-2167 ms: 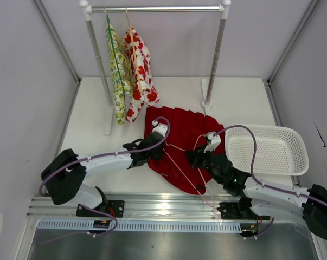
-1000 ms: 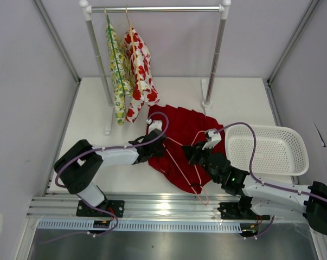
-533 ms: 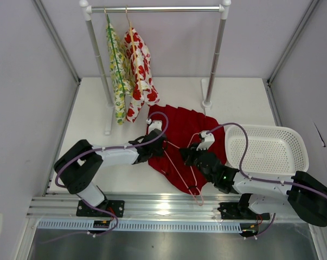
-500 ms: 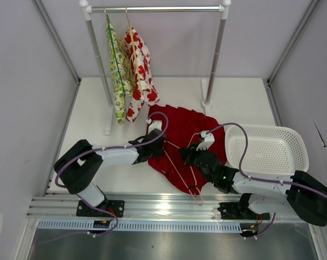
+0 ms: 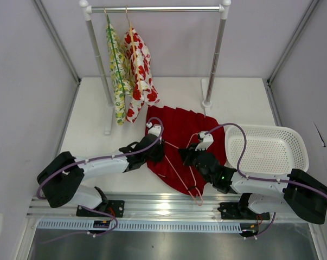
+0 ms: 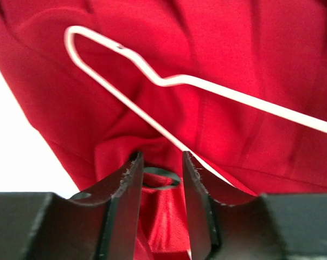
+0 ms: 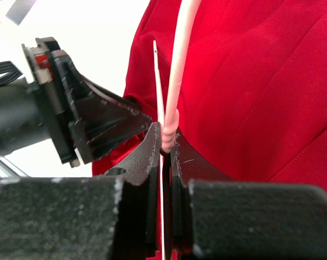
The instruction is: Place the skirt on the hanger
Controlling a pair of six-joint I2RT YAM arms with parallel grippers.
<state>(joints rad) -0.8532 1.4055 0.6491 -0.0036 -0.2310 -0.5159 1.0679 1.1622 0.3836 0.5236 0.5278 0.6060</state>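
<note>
- Right gripper [image 7: 164,142] clamps thin pale pink wire hanger [image 6: 250,100] atop deep red pleated fabric skirt [image 5: 179,122].
- Left gripper [image 6: 159,160], parted wider than before, straddles a skirt fold.

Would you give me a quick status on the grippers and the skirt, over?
Right gripper shut on the hanger neck. Left gripper open, fingers astride a skirt fold. Garment down on the table, wire lying on top, not threaded.

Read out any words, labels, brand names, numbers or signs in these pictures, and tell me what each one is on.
None: no readable text in any view.
The skirt and hanger show no writing, and no label is in view.
The basket is plain.
The hung garments carry only printed patterns, no letters.
</note>
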